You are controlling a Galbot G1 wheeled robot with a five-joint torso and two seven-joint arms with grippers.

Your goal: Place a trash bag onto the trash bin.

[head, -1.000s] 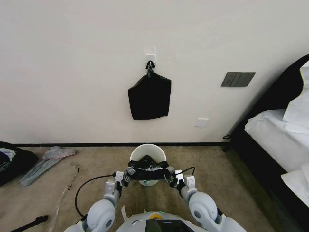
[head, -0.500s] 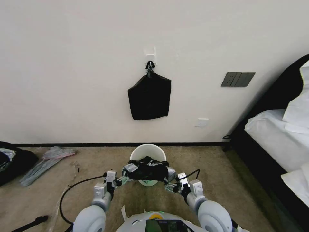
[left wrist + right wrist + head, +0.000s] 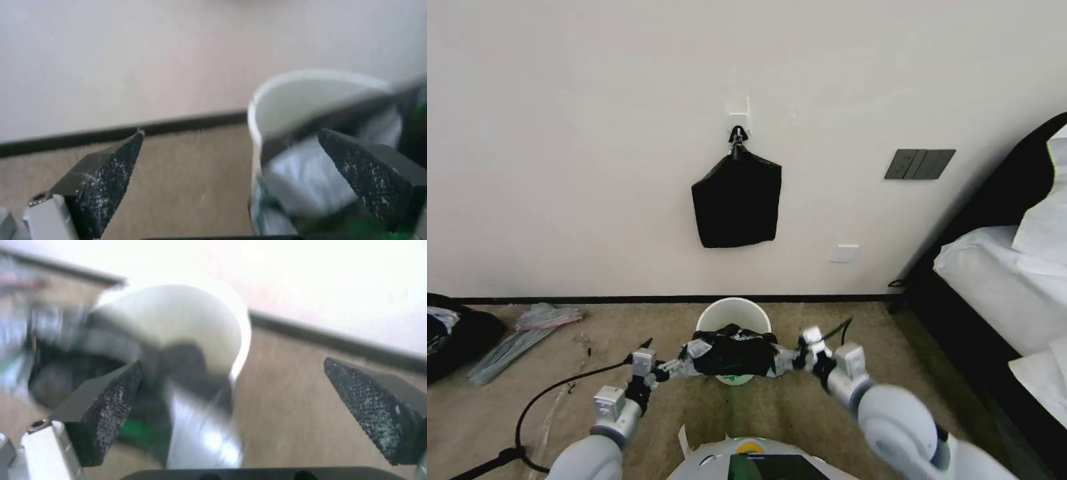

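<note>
Both grippers are seen on the carpet side of the trash bin (image 3: 733, 315), one at each flank. The left gripper (image 3: 675, 366) is held just beside the left end of the trash bag (image 3: 732, 353). In the left wrist view its jaws are spread wide, with bare carpet between the fingers (image 3: 109, 180) and nothing gripped; the left gripper (image 3: 231, 183) is pointed toward the bin (image 3: 285, 100), whose near side is covered by the bag (image 3: 307, 180).

The right gripper (image 3: 798, 353) is held just beside the bag's right end. Its jaws are likewise spread wide in the right wrist view, where the right gripper (image 3: 233, 413) is aimed at the bin (image 3: 191, 323) and the bag (image 3: 195, 400). Part of the blurred bag lies in the gap next to one of the fingers (image 3: 111, 413), but no grip on it can be made out.

The black bag is bunched in a crumpled band across the near rim of the cream-white bin, draped partly over its front, while the far part of the opening is left uncovered. The bin stands on the carpet (image 3: 827, 413) close to the wall (image 3: 594, 167).

On that wall, above the bin, a flat black bundle (image 3: 736, 201) is hung from a hook (image 3: 738, 133). A bed (image 3: 1000, 280) is seen at the right edge of the head view.
</note>
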